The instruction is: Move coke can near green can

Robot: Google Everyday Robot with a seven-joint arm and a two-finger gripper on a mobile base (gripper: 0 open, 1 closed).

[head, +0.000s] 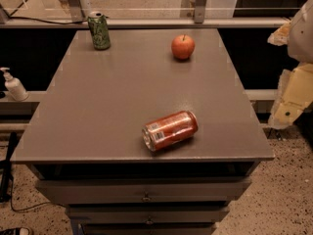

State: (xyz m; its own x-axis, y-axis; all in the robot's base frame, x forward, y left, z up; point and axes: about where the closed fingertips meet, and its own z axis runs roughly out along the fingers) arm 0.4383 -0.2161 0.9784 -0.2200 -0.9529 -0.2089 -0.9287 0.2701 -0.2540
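- The grey flat-topped cabinet (122, 97) with drawers fills the middle of the frame.
- The robot's pale cream gripper (292, 99) is at the right edge of the frame, off the cabinet top and well apart from both cans. I cannot tell if it is open or closed, but the coke can is not in it.
- The orange-red metal coke can (170, 130) lies on its side in the lower middle, near the front edge.
- The green can with a dark mottled pattern (100, 31) stands upright in the upper left.
- The round red apple (183, 47) sits in the upper middle.
- In my judgement the task is not yet begun: the reach, the grasp, the carry and the placing are all left.
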